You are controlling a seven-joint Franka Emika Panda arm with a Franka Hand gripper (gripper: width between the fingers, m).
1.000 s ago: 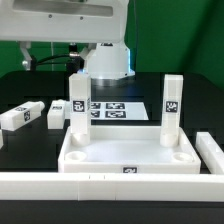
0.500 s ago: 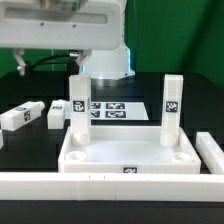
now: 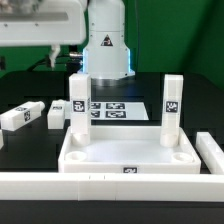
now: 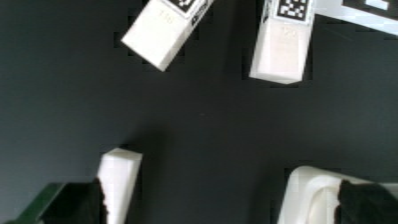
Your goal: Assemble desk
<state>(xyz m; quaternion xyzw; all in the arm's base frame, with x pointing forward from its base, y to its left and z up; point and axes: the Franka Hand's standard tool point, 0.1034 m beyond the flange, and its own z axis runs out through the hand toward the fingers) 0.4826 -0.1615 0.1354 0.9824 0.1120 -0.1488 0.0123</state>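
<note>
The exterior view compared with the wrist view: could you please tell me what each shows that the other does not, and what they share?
Only the exterior view shows the whole desk top with two upright legs in its rear sockets, most of the marker board, the border wall and the arm. Only the wrist view shows the open hand, its fingers apart with nothing between them. Both show the dark table and two loose legs lying flat on it, apparently the same pair.

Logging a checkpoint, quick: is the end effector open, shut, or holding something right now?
End effector: open, holding nothing.
</note>
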